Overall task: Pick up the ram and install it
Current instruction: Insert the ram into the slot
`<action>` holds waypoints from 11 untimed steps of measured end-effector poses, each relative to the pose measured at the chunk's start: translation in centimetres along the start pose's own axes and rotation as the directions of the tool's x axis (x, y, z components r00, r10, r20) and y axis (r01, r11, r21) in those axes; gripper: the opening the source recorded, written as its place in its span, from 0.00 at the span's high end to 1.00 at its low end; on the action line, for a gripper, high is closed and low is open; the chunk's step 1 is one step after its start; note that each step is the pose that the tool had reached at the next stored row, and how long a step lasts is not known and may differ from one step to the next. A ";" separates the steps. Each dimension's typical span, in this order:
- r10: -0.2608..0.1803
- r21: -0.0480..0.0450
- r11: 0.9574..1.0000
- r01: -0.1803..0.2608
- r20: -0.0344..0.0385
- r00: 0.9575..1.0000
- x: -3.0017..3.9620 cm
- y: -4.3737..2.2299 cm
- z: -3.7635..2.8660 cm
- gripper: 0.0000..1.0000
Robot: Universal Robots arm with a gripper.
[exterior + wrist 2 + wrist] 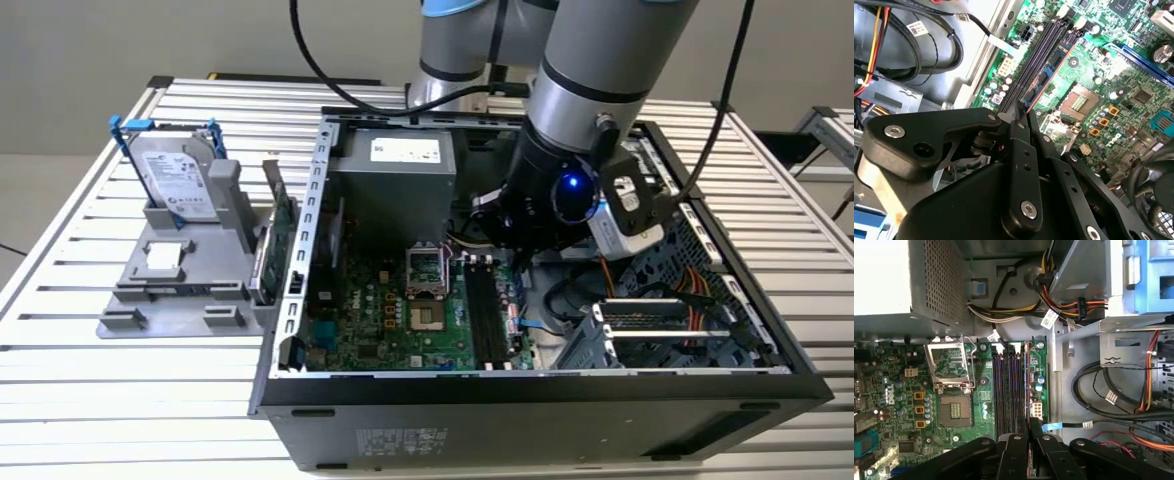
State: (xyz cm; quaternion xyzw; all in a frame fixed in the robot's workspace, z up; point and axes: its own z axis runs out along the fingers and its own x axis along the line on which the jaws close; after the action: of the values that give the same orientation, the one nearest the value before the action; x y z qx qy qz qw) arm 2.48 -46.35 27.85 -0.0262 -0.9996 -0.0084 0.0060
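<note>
While the arm reaches down into the open computer case [534, 385], the tool [1030, 432] has its fingers [1035, 429] pinched on the ram [1027, 385], a thin stick seen edge-on, held above the motherboard beside the memory slots [1009, 390]. Beyond, on the table [80, 390], a gray stand holds the hard drive [176, 175].

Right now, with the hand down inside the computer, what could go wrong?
The ram, edge-on between the hand's fingers, lies along the dark memory slots; if it is slightly off line, it might jam or bend. A thin cable passes right beside the fingers and could snag.
</note>
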 end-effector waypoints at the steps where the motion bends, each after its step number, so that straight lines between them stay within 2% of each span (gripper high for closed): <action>1: 0.000 0.000 1.000 0.000 0.000 1.000 0.00 0.00 0.03 1.00; 6: 0.000 0.000 1.000 0.000 0.000 1.000 -0.02 -0.01 0.46 1.00; 10: 0.000 0.000 1.000 0.000 0.000 1.000 -0.03 -0.02 0.97 1.00; 11: 0.000 0.000 1.000 0.000 0.000 1.000 -0.05 -0.02 1.28 1.00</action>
State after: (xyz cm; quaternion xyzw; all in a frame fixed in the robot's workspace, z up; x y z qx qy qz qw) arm 2.51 -46.36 26.57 -0.0262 -0.9996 -0.0084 0.0060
